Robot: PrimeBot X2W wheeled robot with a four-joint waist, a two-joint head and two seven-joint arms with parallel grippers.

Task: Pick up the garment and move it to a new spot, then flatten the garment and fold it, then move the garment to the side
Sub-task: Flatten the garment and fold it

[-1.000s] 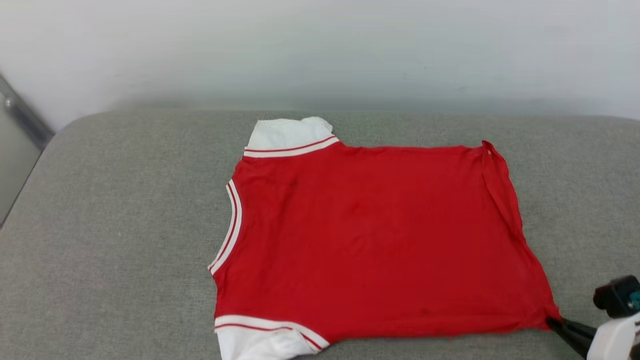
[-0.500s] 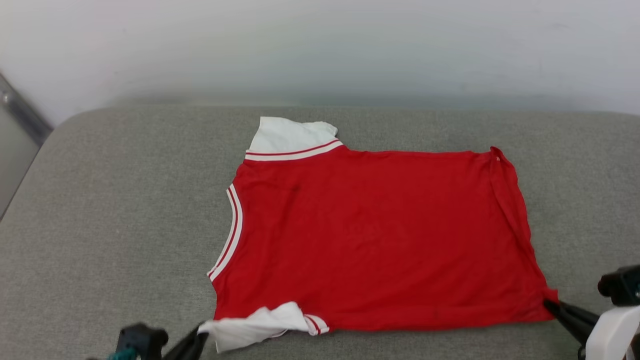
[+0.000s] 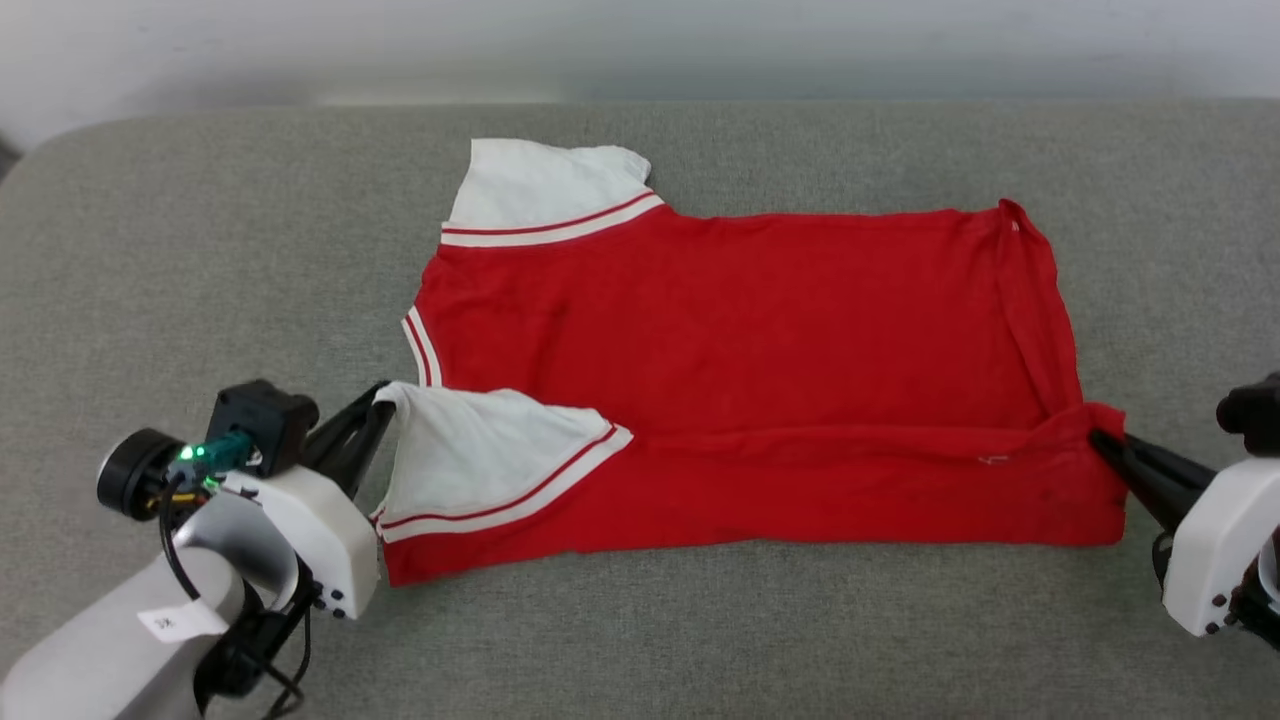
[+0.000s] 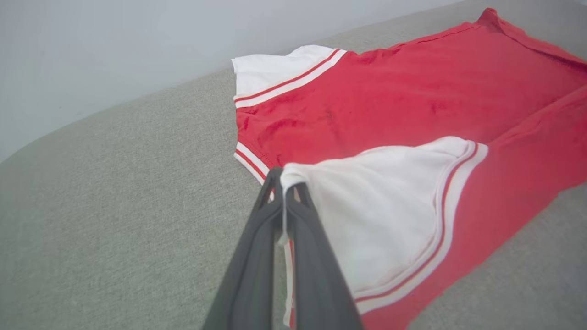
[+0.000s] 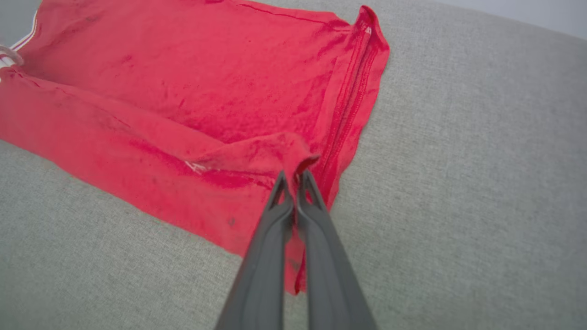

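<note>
The garment (image 3: pixel 740 340), a red T-shirt with white sleeves and striped trim, lies spread on the grey cushion, collar to the left, plain side up. Its near edge is lifted and folded back over the body. My left gripper (image 3: pixel 385 405) is shut on the tip of the near white sleeve (image 4: pixel 390 206), holding it above the shirt; the same left gripper (image 4: pixel 286 176) pinches the sleeve in the wrist view. My right gripper (image 3: pixel 1100 440) is shut on the near hem corner (image 5: pixel 293 156) at the right, and that right gripper (image 5: pixel 293 176) grips red cloth. The far sleeve (image 3: pixel 545 185) lies flat.
The grey cushion (image 3: pixel 200 250) runs wide on both sides of the shirt and in front of it. A pale wall (image 3: pixel 640 40) stands behind its far edge. Bare fabric (image 5: pixel 481 160) lies to the right of the hem.
Both grippers have carried the near edge of the garment up and away from me, folding it over the body. The head camera has tilted down, shifting the whole picture.
</note>
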